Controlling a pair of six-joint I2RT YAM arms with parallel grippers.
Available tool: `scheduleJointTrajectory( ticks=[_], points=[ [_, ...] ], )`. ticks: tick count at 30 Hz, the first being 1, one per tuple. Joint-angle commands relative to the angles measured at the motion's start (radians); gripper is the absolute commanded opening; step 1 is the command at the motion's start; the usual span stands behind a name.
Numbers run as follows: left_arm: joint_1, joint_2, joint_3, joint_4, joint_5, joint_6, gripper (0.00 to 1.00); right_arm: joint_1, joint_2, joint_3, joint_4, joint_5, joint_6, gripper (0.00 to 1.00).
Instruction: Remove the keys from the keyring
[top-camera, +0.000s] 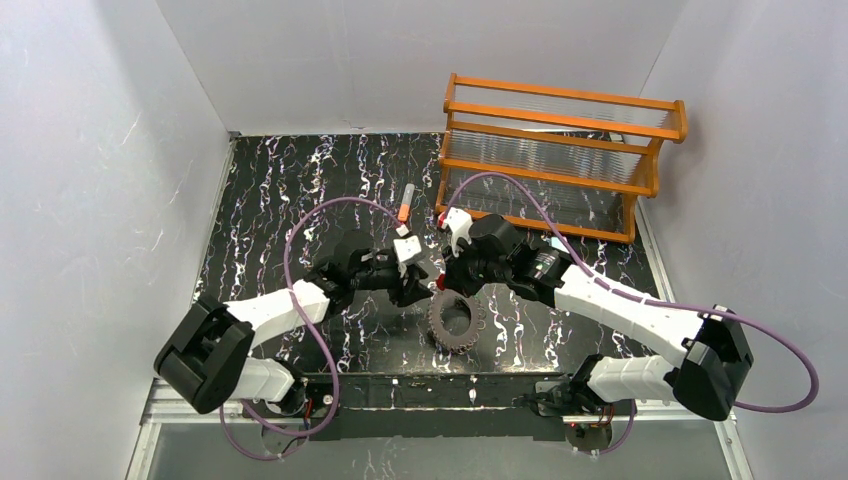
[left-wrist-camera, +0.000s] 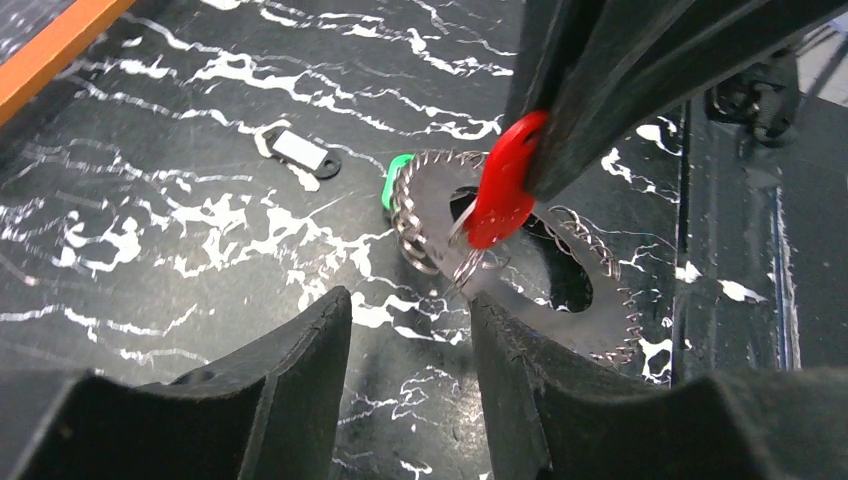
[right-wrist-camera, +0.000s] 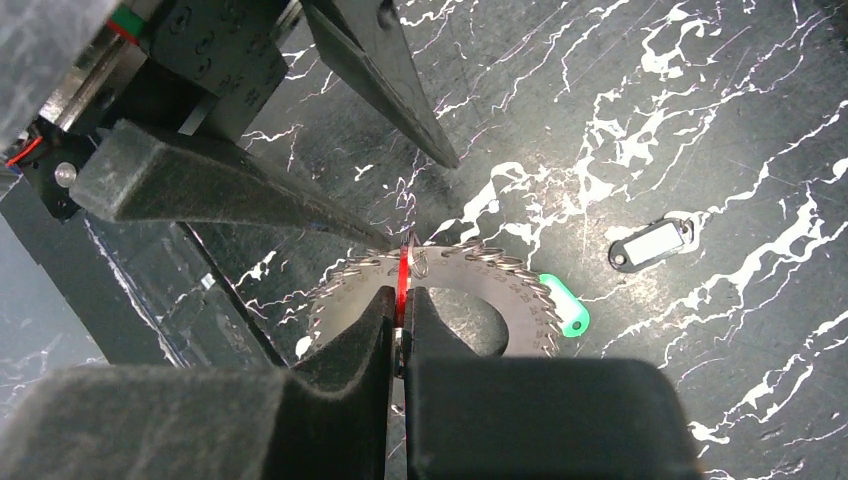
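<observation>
The keyring (top-camera: 455, 325) is a flat grey toothed ring lying on the black marbled table, also seen in the wrist views (left-wrist-camera: 545, 275) (right-wrist-camera: 470, 275). My right gripper (right-wrist-camera: 402, 297) is shut on the red key (right-wrist-camera: 404, 268) (left-wrist-camera: 498, 190), holding it on edge above the ring's rim, where a small wire loop hangs from it. The green key (left-wrist-camera: 397, 180) (right-wrist-camera: 562, 305) sticks out from under the ring's far rim. A dark-and-white key (left-wrist-camera: 300, 152) (right-wrist-camera: 650, 243) lies apart on the table. My left gripper (left-wrist-camera: 410, 300) is open, its fingertips at the ring's rim beside the wire loop.
An orange wooden rack (top-camera: 560, 150) stands at the back right. An orange-and-grey tube (top-camera: 405, 205) lies behind the grippers. The two arms meet over the table's middle, well back from the near edge rail (top-camera: 430, 385).
</observation>
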Motion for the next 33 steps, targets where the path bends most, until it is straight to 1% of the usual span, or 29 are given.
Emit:
scheduleJointTrajectory(
  ticks=[1,6,8,14,16,19,24,29,33],
  points=[
    [0.014,0.037,0.082,-0.067,0.191,0.129,0.44,0.003,0.000,-0.006,0.071,-0.037,-0.022,0.01],
    [0.015,0.074,0.129,-0.126,0.253,0.210,0.42,0.005,0.001,-0.010,0.074,-0.048,-0.028,0.01],
    [0.015,0.089,0.148,-0.180,0.274,0.258,0.40,0.005,-0.002,-0.012,0.075,-0.048,-0.029,0.01],
    [0.015,0.115,0.190,-0.293,0.290,0.336,0.32,0.003,-0.007,-0.016,0.078,-0.055,-0.030,0.01],
    [0.015,0.115,0.192,-0.303,0.289,0.346,0.27,0.004,-0.008,-0.018,0.076,-0.052,-0.030,0.01],
    [0.015,0.112,0.193,-0.322,0.288,0.360,0.15,0.004,-0.015,-0.029,0.072,-0.033,-0.032,0.01],
    [0.015,0.094,0.188,-0.367,0.273,0.402,0.00,0.005,-0.053,-0.057,0.068,0.027,-0.030,0.01],
    [0.015,0.071,0.174,-0.344,0.284,0.403,0.00,0.001,-0.081,-0.095,0.060,0.054,-0.018,0.01],
    [0.015,0.050,0.137,-0.233,0.334,0.336,0.00,0.001,-0.084,-0.142,0.075,0.051,-0.004,0.01]
  ],
)
